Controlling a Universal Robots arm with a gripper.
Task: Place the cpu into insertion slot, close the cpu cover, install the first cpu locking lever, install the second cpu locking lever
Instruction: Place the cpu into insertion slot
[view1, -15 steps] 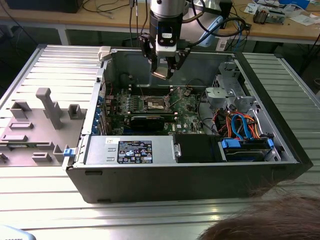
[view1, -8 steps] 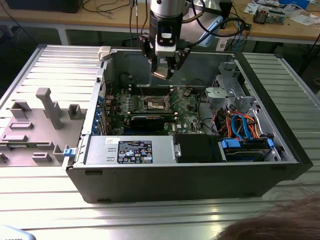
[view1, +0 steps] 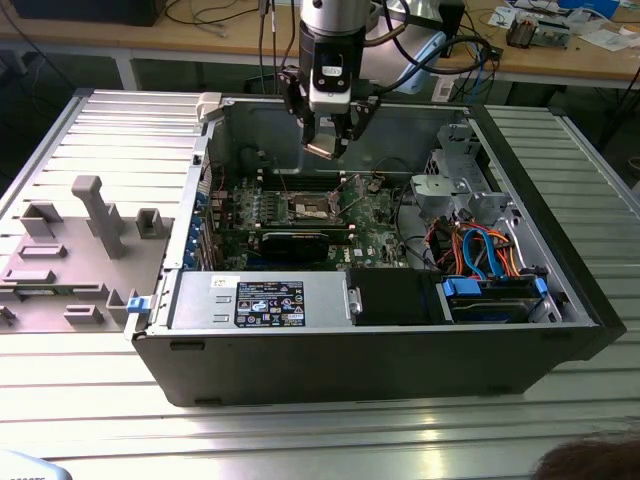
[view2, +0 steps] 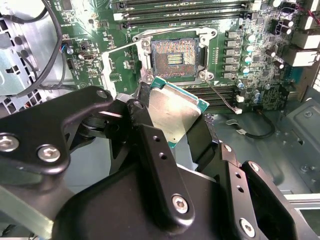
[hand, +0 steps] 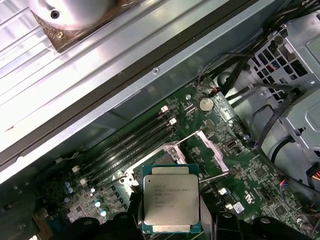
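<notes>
Exterior view: an open computer case (view1: 380, 340) lies on a ribbed metal table (view1: 300, 430), with wooden benches and cables behind. The gripper (view1: 325, 138) hangs inside the case, above the green board (view1: 370, 225) and apart from the slot (view1: 312, 208).

Second wrist view: two black fingers (view2: 150, 140) pinch the cpu (view2: 175, 112) by opposite edges. Its metal top faces the camera, tilted, with one corner pointing at the slot (view2: 175, 59) just beyond. The slot is bare, and the cover (view2: 105, 72) is swung open beside it.

First wrist view: the cpu (hand: 170, 197) shows its printed top, its slightly longer sides running along the fingers. The cover (hand: 215, 152) stands open near it.
</notes>
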